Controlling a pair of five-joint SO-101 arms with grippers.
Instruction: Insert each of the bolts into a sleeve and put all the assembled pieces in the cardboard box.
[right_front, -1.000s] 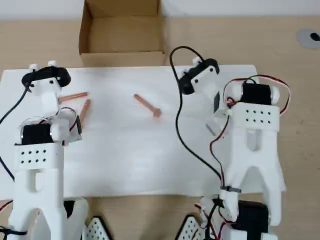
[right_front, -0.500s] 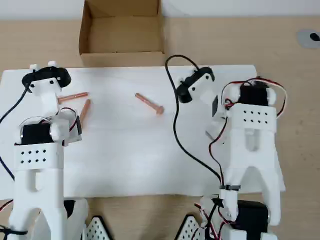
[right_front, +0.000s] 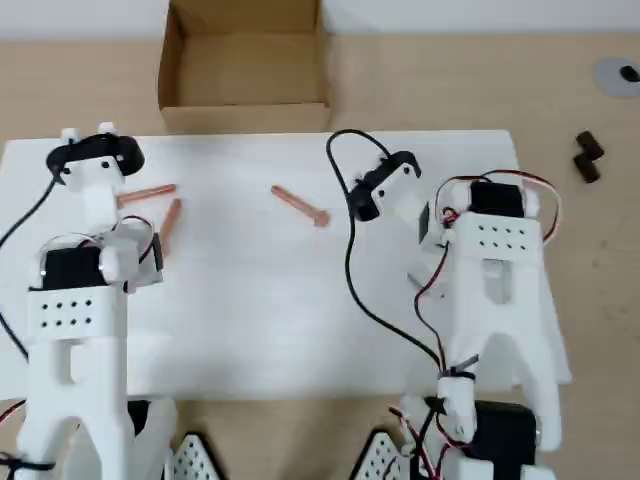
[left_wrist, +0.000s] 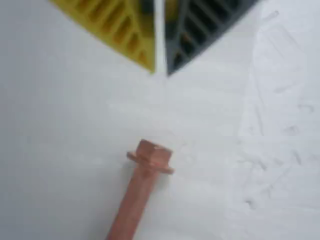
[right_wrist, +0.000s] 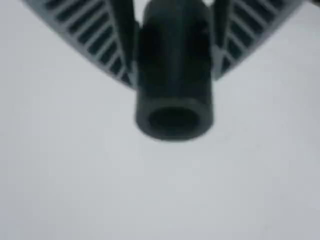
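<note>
Our right gripper is clamped on a dark sleeve, with its fingers pressing on both flanks. The sleeve's long axis runs along the fingers. Its open bore juts past the tips over the white sheet, and we cannot tell whether it touches. Our left gripper has its yellow and black tips together, a hairline between them and nothing held. Just off those tips a copper bolt lies flat on the sheet, hex head toward the tips and shank pointing away.

From above we see two bolts beside the left arm. One lies almost across the sheet, and the other slants toward the near edge. A third bolt lies diagonally between the arms, head toward the right arm and shank toward the far left. A broad stretch of sheet spreads nearer than it. The cardboard box stands open-topped just past the sheet's far edge. Two spare sleeves lie on the wooden table off the sheet's right edge, well apart from the right arm.
</note>
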